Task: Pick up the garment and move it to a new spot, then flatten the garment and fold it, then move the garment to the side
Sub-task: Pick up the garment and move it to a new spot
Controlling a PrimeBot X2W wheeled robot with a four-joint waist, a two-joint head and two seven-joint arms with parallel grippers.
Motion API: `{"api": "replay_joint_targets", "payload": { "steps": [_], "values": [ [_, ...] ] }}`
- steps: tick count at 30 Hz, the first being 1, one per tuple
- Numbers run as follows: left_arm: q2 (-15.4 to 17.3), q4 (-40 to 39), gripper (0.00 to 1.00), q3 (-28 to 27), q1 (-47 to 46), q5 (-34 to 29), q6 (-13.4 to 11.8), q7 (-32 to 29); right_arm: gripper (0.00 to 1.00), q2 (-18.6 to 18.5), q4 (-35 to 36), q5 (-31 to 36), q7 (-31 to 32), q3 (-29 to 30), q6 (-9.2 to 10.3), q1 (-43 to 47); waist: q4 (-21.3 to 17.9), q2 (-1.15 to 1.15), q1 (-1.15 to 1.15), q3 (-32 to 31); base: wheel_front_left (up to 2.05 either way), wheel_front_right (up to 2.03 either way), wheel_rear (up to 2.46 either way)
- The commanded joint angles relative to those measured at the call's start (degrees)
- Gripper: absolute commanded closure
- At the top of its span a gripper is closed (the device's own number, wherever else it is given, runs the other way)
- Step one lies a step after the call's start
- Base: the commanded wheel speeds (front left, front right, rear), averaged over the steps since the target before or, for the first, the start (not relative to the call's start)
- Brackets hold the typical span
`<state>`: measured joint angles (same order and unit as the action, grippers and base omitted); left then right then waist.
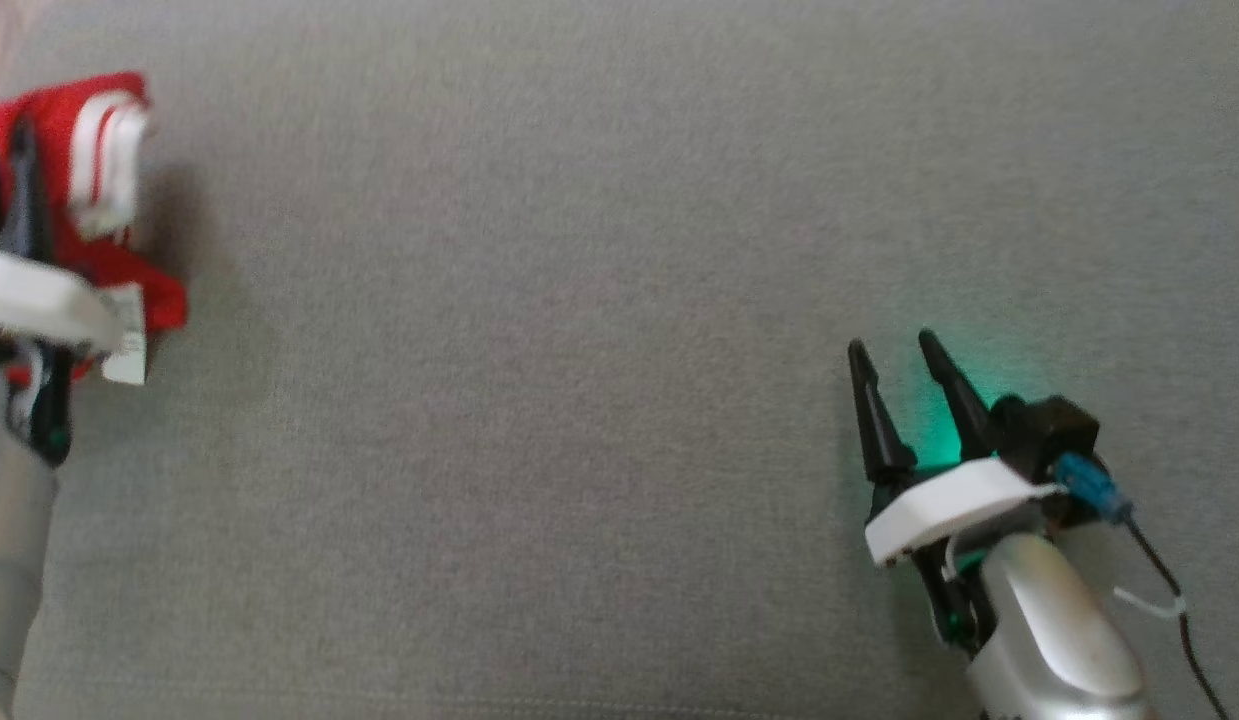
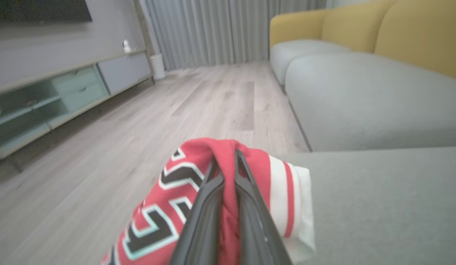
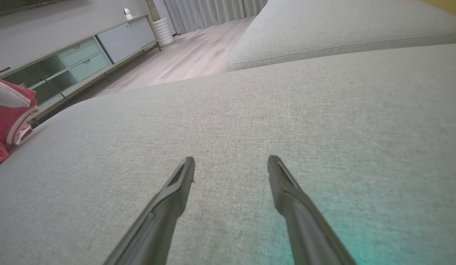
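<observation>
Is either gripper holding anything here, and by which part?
The left gripper is shut on the red garment, pinching a bunched fold beside its white-striped edge. The right gripper is open, holding nothing.

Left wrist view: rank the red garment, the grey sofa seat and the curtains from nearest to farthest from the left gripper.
1. The red garment, bottom centre, pinched between the shut jaws of the left gripper.
2. The grey sofa seat, off to the right, partway back.
3. The curtains, top centre, at the far end of the room.
</observation>
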<state>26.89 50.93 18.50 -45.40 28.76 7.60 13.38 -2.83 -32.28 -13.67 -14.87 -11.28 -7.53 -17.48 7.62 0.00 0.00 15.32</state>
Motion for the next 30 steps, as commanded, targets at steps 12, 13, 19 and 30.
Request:
{"api": "replay_joint_targets", "payload": {
  "steps": [12, 13, 19, 30],
  "values": [
    [-1.5, -19.1, 1.00, 7.6, -4.5, 4.3, -0.1, -0.8, 0.00, 0.0, 2.1, -5.0, -0.1, -4.6, 0.04, 3.2, -12.5, 0.00, 0.00, -8.7, 0.00, 0.00, 0.00],
    [-2.6, -20.3, 1.00, 8.1, -4.3, 4.9, -0.1, -1.0, 0.00, 0.0, 2.1, -5.3, -0.1, -4.8, 0.04, 3.2, -13.6, 0.00, 0.00, -9.0, 0.00, 0.00, 0.00],
    [-8.8, -24.8, 1.00, 10.3, -2.0, 7.2, -0.3, -1.0, 0.00, 0.0, 2.5, -6.8, -0.1, -6.7, 0.04, 3.4, -20.5, 0.00, 0.00, -10.0, 0.00, 0.00, 0.00],
    [-13.4, -19.1, 0.00, 13.7, 5.9, 5.6, -2.1, 0.9, 0.00, 0.0, 2.9, -7.9, -0.1, -7.5, 0.04, 3.5, -24.2, 0.00, 0.00, -9.3, 0.00, 0.00, 0.00]
  ]
}}
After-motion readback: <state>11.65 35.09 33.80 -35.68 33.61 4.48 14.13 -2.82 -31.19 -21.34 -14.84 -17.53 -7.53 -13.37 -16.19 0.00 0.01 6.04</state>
